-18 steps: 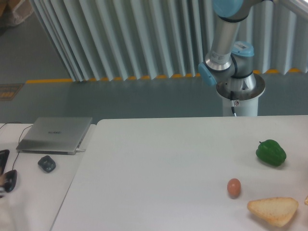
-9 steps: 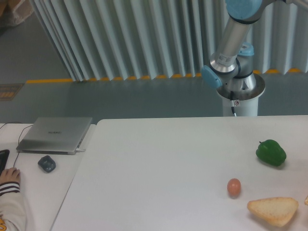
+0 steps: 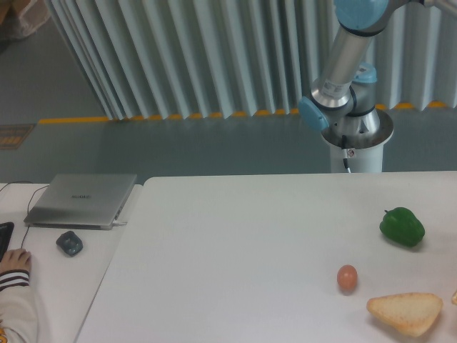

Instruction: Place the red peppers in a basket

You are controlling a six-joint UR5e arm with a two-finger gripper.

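Looking over the white table (image 3: 235, 243), no red pepper shows anywhere on it, and no basket shows either; where the pepper is cannot be told from this view. At the far right edge, beside the bread, a small orange-yellow sliver (image 3: 454, 296) is cut off by the frame and cannot be identified.

On the right side of the table a green pepper (image 3: 402, 226) sits alone. Nearer and to its left lies a brown egg (image 3: 347, 277), apart from the pepper. Just right of the egg and nearer still lies a slice of bread (image 3: 405, 311), close to the egg but not touching it.

Beyond the table's far edge stands the arm (image 3: 344, 78) on a white pedestal (image 3: 356, 146), its grey links and blue joints rising out of the top of the frame. The gripper is out of view, so whether its jaws are released or clenched cannot be told.

On a lower desk to the left rest a closed silver laptop (image 3: 82, 199) and a dark mouse (image 3: 69, 243) just in front of it. A person's hand (image 3: 13, 261) with a striped cuff rests at the near left edge.
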